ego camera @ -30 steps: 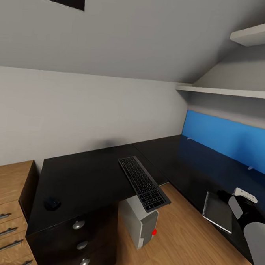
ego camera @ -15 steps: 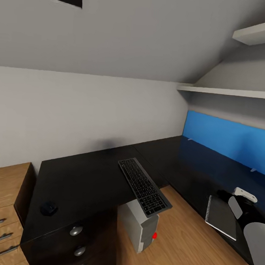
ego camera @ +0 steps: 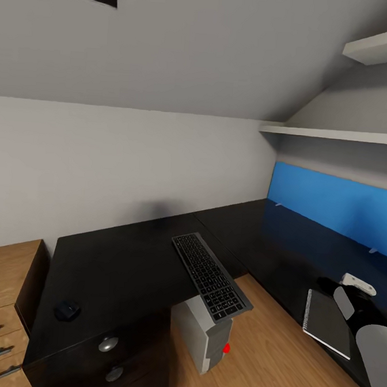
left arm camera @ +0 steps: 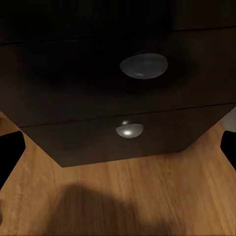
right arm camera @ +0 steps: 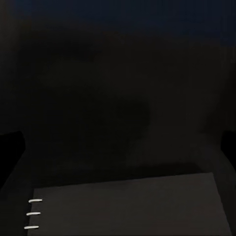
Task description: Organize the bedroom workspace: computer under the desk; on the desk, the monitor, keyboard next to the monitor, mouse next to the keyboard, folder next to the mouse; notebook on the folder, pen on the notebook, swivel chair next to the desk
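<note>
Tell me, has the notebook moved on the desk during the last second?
No. Judged against the desk front edge, the notebook stayed in the same place and lies flat as before.

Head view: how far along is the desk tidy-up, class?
Done: computer under the desk; keyboard and mouse on it. Not in hand: notebook at the right end effector, by the desk edge. Left: keyboard overhangs and sits far from the mouse; monitor, folder, pen and chair steps cannot be confirmed here.
</note>
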{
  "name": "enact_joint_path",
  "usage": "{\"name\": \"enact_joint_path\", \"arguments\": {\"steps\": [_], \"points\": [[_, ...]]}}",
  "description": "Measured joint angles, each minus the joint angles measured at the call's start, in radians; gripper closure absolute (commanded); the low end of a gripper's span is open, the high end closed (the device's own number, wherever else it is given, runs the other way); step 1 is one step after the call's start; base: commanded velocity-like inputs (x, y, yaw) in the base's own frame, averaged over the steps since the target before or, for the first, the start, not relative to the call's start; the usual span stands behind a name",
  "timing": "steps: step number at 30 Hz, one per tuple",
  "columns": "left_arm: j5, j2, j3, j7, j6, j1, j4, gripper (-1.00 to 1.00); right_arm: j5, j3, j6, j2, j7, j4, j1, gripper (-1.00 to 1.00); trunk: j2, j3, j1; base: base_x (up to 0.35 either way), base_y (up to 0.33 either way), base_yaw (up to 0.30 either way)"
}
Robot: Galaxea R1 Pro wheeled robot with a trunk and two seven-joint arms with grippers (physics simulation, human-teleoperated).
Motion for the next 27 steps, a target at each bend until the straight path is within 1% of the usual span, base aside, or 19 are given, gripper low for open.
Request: {"name": "enact_joint_path", "arguments": {"steps": [13,18,21,25,27], "points": [[0.0,-0.001,-0.001,-0.001,0.0,0.0,0.0,-1.0,0.002,0.002,0.0,-0.002,0.0,0.002,0.0,-1.0,0.0,0.0,0.0,0.005,0.0,0.0],[0.0,0.0,-0.015,0.0,0.0,0.0,0.0,-1.0,0.007,0.004,0.0,-0.005,-0.008,0.006,0.0,-1.0,0.0,0.0,0.0,0.052,0.0,0.0],[0.0,0.0,-0.019,0.0,-0.001,0.0,0.0,-1.0,0.02,0.004,0.0,-0.006,-0.03,0.008,0.0,-1.0,0.0,0.0,0.0,0.016,0.0,0.0],[0.0,0.0,-0.021,0.0,-0.001,0.0,0.0,-1.0,0.044,0.003,0.0,-0.006,-0.076,0.009,0.0,-1.0,0.0,0.0,0.0,0.006,0.0,0.0],[0.0,0.0,-0.021,0.0,-0.001,0.0,0.0,-1.0,0.05,0.003,0.001,-0.006,-0.088,0.009,0.0,-1.0,0.0,0.0,0.0,0.002,0.0,0.0]]}}
